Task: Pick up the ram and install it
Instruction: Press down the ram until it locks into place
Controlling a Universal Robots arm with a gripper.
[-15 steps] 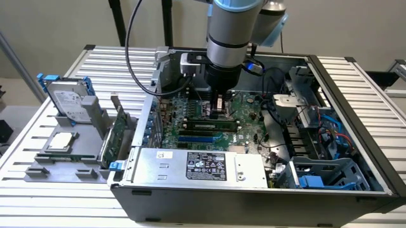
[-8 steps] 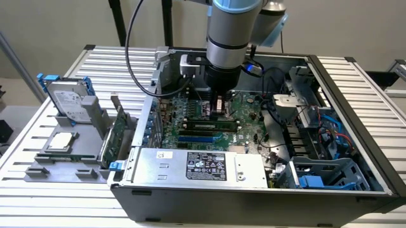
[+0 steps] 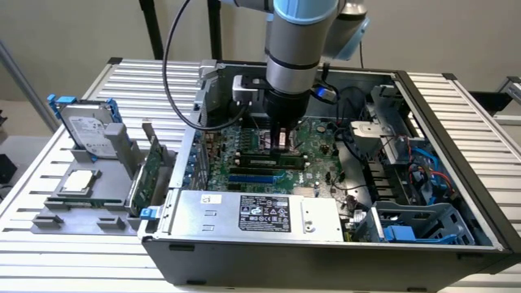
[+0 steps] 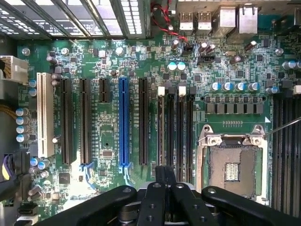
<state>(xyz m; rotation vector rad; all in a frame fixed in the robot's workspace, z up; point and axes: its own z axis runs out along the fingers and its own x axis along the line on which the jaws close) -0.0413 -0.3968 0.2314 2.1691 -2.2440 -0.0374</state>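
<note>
1. Gripper (image 3: 281, 145): black, matte and jointed, on a grey cylindrical arm. It is being held low over the motherboard (image 3: 318, 137), inside the case (image 3: 326, 259). In the wrist view the gripper (image 4: 165, 174) is being shown with its two blunt fingertips (image 4: 160, 175) drawn together, with nothing visibly clamped between them.
2. Ram (image 3: 85, 201): a slim dark-green strip is being carried edge-up along the front of the grey holder (image 3: 49, 220), at the exterior view's left, outside the case and well apart from the gripper. Its chips cannot be made out.
3. Ram slots (image 4: 176, 132): four long, narrow black channels with white and black end clips are being shown, the leftmost holding a ram stick, just ahead of the fingertips.
4. Blue slot (image 4: 123, 122): glossy plastic, running parallel to the black slots.
5. Processor socket (image 4: 231, 165): a square metal frame, lying beside the ram slots.
6. Expansion card (image 3: 146, 177): a green board, being kept upright beside the holder.
7. Power supply (image 3: 260, 213): a silver sheet-metal box with a black label.
</note>
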